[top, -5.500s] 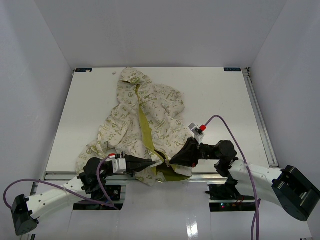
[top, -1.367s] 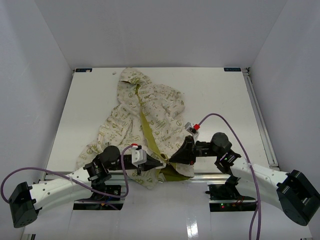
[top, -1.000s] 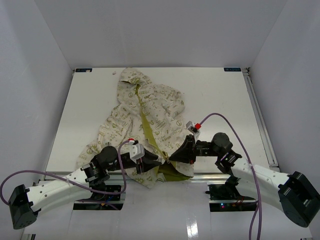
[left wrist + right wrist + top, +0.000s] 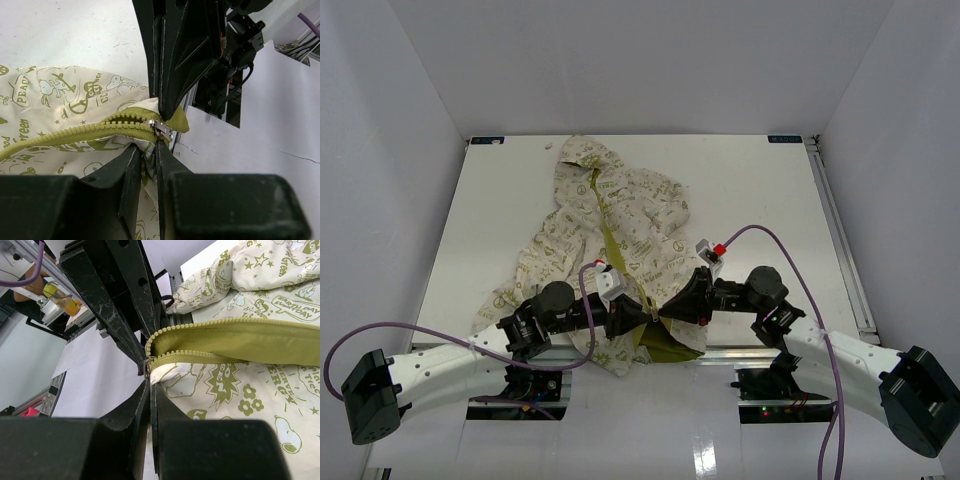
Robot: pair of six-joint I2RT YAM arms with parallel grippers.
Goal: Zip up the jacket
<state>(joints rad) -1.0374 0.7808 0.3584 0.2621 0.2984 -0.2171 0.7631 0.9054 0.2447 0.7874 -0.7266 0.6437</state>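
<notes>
The jacket point(image 4: 630, 215) lies spread on the table, hood at the far end, cream with olive motifs, olive lining showing along the open front. Its bottom hem hangs at the near edge. My left gripper point(image 4: 642, 316) and right gripper point(image 4: 660, 315) meet tip to tip there. In the left wrist view the left gripper point(image 4: 150, 150) is closing on cream fabric just below the metal zipper slider point(image 4: 162, 128). In the right wrist view the right gripper point(image 4: 150, 386) is shut on the jacket's edge right under the slider point(image 4: 148, 365). The olive zipper teeth point(image 4: 210, 356) run away from the slider.
The white table point(image 4: 760, 200) ends at a metal rail point(image 4: 720, 352) just below the grippers. Purple cables point(image 4: 770, 240) loop over both arms. White walls close in the left, right and far sides.
My left gripper has moved right along the hem until its tips meet the right gripper's. The right gripper has hardly moved. The hem has bunched between them.
</notes>
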